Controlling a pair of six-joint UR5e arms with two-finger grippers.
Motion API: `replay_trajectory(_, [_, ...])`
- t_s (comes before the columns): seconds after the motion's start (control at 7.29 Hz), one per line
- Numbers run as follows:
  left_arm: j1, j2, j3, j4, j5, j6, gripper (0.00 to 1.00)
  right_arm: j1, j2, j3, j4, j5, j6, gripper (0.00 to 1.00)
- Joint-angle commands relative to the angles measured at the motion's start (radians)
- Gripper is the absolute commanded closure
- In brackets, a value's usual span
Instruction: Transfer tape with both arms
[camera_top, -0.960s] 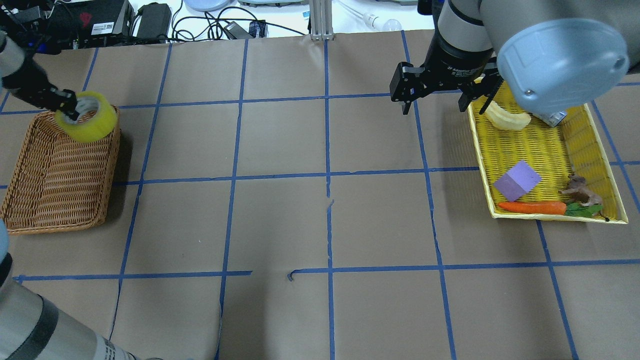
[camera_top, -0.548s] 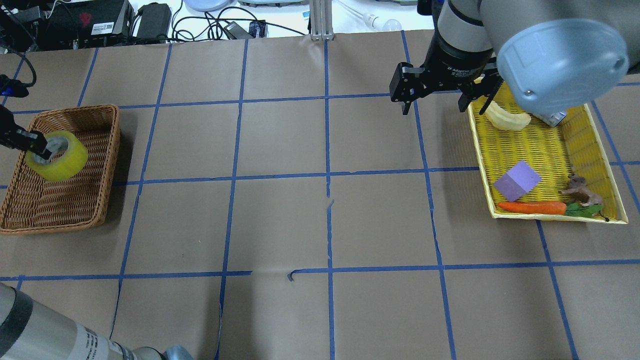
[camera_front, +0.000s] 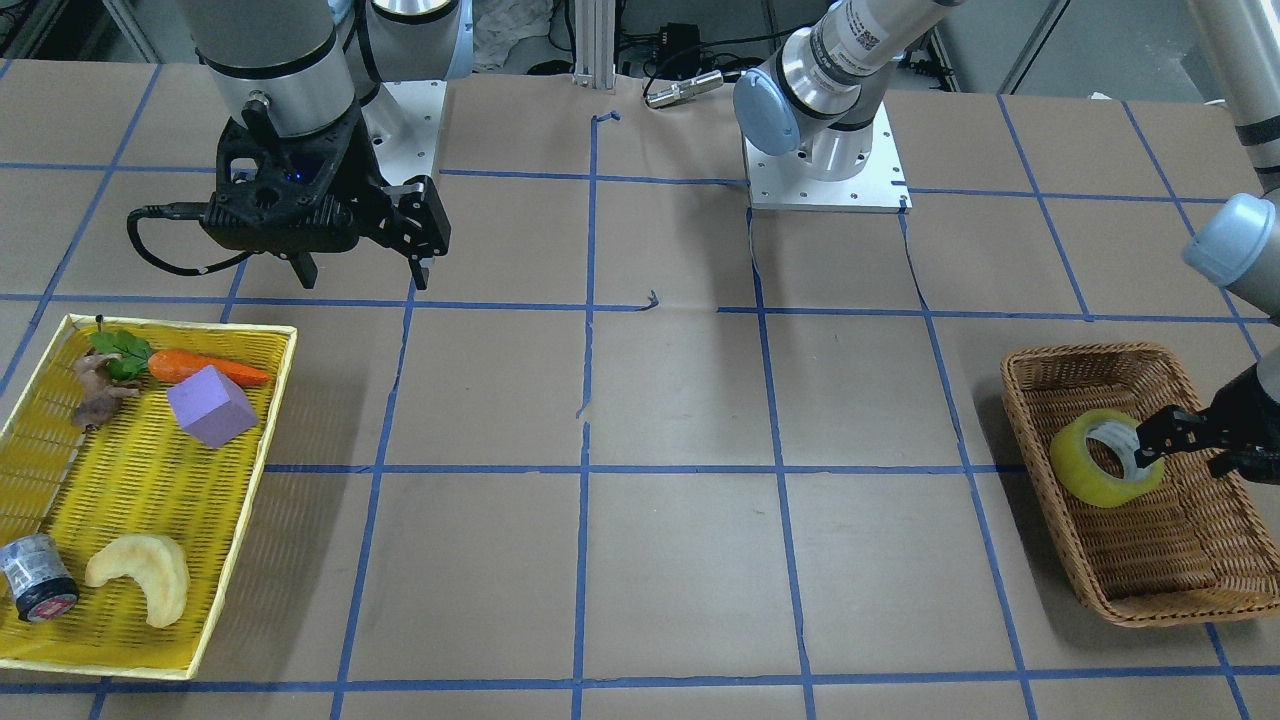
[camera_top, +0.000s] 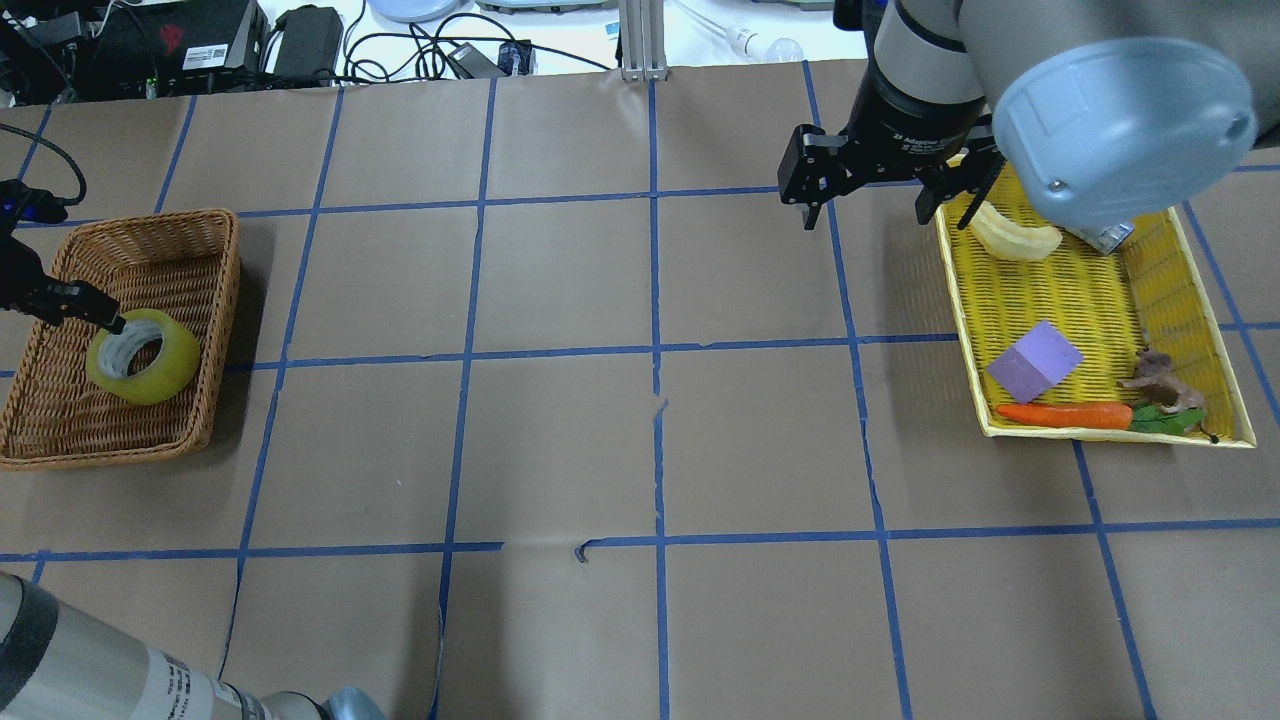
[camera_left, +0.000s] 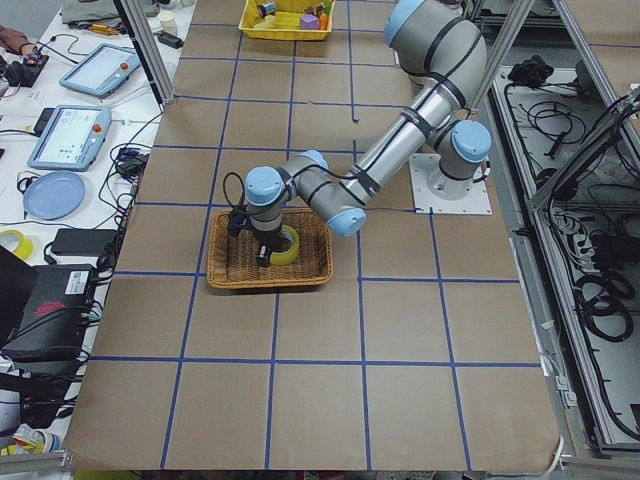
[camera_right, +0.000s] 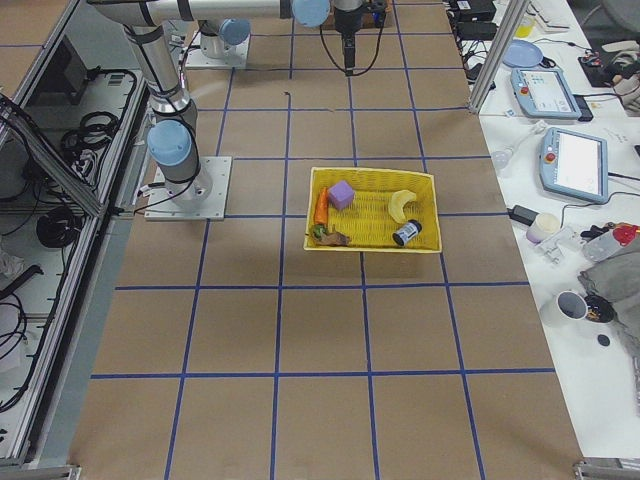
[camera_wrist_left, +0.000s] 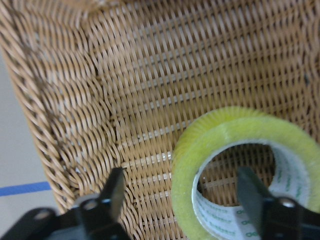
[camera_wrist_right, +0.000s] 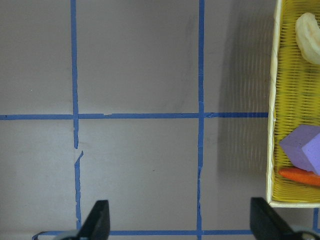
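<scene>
The yellow tape roll (camera_top: 143, 355) lies in the brown wicker basket (camera_top: 215, 330) at the table's left end. My left gripper (camera_top: 110, 322) is open over it. In the left wrist view one of the fingers (camera_wrist_left: 250, 192) is inside the ring of the tape (camera_wrist_left: 220, 130) and the other is outside, both well apart from its wall. The front view shows the tape (camera_front: 1105, 458) resting flat on the basket floor (camera_front: 1150, 560) with the left gripper (camera_front: 1170, 440) beside it. My right gripper (camera_top: 865, 205) is open and empty, above the table beside the yellow tray (camera_top: 1090, 310).
The yellow tray (camera_front: 120, 480) holds a pale crescent pastry (camera_front: 140, 575), a purple block (camera_front: 210, 405), a carrot (camera_front: 205, 368), a small brown figure (camera_front: 95, 395) and a grey-black cylinder (camera_front: 35, 580). Cables and devices lie beyond the far edge (camera_top: 300, 40).
The left gripper carried the tape from above the basket's far corner down into the basket and opened, so the tape now rests there. The right arm has not moved.
</scene>
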Motion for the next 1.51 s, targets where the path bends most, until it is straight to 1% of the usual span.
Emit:
replay_trajectory(0.0, [-0.115,0.081,0.019,-0.035,-0.022,-0.182,0.00,0.000,-0.001,-0.002,0.000,0.000,0.000,0.00])
replay_trajectory(0.14, [-0.207,0.130,0.021,-0.114,-0.026,-0.302,0.00,0.000,-0.001,-0.002,0.000,-0.002,-0.002,0.00])
replay_trajectory(0.27, [-0.290,0.176,0.022,-0.169,-0.027,-0.446,0.00,0.000,0.001,-0.002,0.000,-0.002,-0.006,0.00])
replay_trajectory(0.41, [-0.385,0.215,0.022,-0.203,-0.029,-0.535,0.00,-0.001,0.001,-0.002,0.001,-0.002,-0.006,0.00])
replay_trajectory(0.55, [-0.479,0.243,0.031,-0.270,-0.027,-0.657,0.00,-0.001,0.001,0.000,0.003,-0.002,-0.005,0.00])
replay_trajectory(0.69, [-0.553,0.260,0.068,-0.377,-0.027,-0.760,0.00,-0.001,0.001,0.000,0.004,0.000,-0.006,0.00])
replay_trajectory(0.82, [-0.604,0.267,0.126,-0.503,-0.021,-0.774,0.00,-0.001,0.001,0.000,0.006,0.000,-0.023,0.00])
replay_trajectory(0.96, [-0.628,0.269,0.186,-0.614,-0.016,-0.778,0.00,0.000,0.001,0.000,0.004,-0.002,-0.028,0.00])
replay_trajectory(1.1, [-0.632,0.270,0.229,-0.686,-0.016,-0.777,0.00,-0.001,0.001,0.000,0.006,-0.002,-0.026,0.00])
replay_trajectory(1.37, [-0.635,0.281,0.229,-0.707,-0.012,-0.766,0.00,-0.001,0.002,0.000,0.003,0.000,-0.026,0.00])
